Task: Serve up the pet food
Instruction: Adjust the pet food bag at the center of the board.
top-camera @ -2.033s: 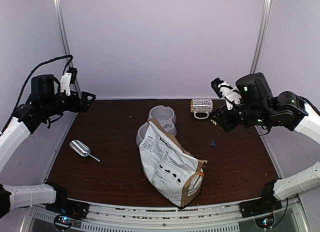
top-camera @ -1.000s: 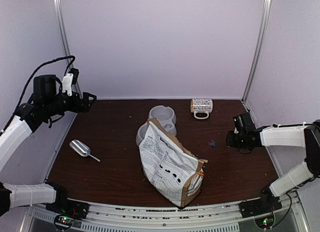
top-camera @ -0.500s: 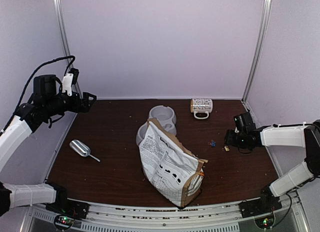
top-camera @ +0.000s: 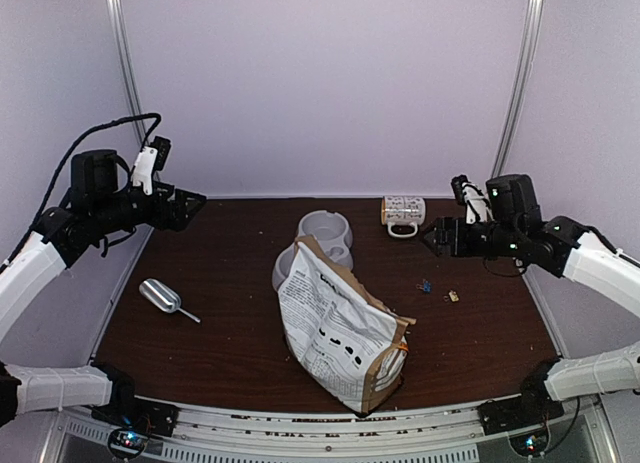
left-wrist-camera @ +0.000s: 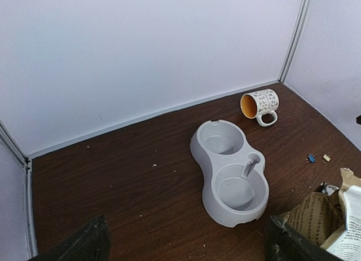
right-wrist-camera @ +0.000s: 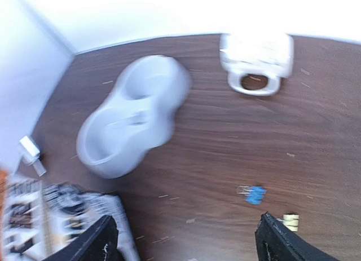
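Observation:
No pet food shows in any view. The printed paper bag (top-camera: pixel 340 328) leans in the middle of the table with its top open (left-wrist-camera: pixel 333 219); its inside is hidden. Behind it sits the grey double bowl (top-camera: pixel 325 228) (left-wrist-camera: pixel 231 171) (right-wrist-camera: pixel 132 123), both wells bare. My left gripper (top-camera: pixel 185 208) (left-wrist-camera: pixel 186 250) hovers open, high at the left and well apart from the bowl. My right gripper (top-camera: pixel 435 238) (right-wrist-camera: pixel 189 244) hangs open above the right side of the table, its fingers wide apart with nothing between them.
A metal scoop (top-camera: pixel 160 296) lies at the left. A patterned mug (top-camera: pixel 403 213) (left-wrist-camera: pixel 259 103) (right-wrist-camera: pixel 256 58) lies on its side at the back. A blue clip (top-camera: pixel 425 285) (right-wrist-camera: pixel 255 194) and a small cream clip (top-camera: pixel 452 296) (right-wrist-camera: pixel 290 219) lie right of the bag.
My right gripper opened at the table, left the cream clip beside the blue one, then rose and moved back. The left arm shifted slightly right.

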`<act>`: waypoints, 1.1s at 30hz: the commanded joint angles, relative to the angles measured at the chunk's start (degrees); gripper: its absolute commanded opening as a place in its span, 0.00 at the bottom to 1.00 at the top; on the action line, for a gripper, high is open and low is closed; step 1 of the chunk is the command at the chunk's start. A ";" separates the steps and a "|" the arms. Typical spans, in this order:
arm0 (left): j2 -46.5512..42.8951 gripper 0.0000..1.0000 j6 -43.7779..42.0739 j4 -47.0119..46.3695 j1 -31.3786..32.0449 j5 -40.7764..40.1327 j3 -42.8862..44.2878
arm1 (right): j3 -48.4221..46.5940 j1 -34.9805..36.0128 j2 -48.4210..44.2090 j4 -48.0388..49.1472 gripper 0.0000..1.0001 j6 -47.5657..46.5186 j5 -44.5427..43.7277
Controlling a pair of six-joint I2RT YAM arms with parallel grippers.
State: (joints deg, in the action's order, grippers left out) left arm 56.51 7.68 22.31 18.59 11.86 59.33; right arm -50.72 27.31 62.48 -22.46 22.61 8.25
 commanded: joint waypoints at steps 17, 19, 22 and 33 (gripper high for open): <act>-0.99 0.98 0.30 -0.75 0.20 -2.89 0.34 | -43.98 41.12 19.95 -32.71 0.93 -3.49 -20.81; -1.20 0.98 0.33 -0.77 0.18 -2.83 0.27 | -47.74 43.13 23.61 -35.71 0.92 -4.19 -22.93; -1.56 0.98 0.32 -0.68 0.21 -3.13 0.29 | -53.39 45.66 29.11 -41.20 0.92 -4.88 -27.21; -1.94 0.98 0.48 -0.60 0.18 -3.51 0.41 | -60.54 48.26 39.50 -48.59 0.55 -2.54 -30.37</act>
State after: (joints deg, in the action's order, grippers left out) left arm 55.18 7.57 22.61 18.65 8.91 59.33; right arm -109.36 75.02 101.97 -68.31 18.87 -20.43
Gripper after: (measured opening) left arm 0.977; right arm 0.647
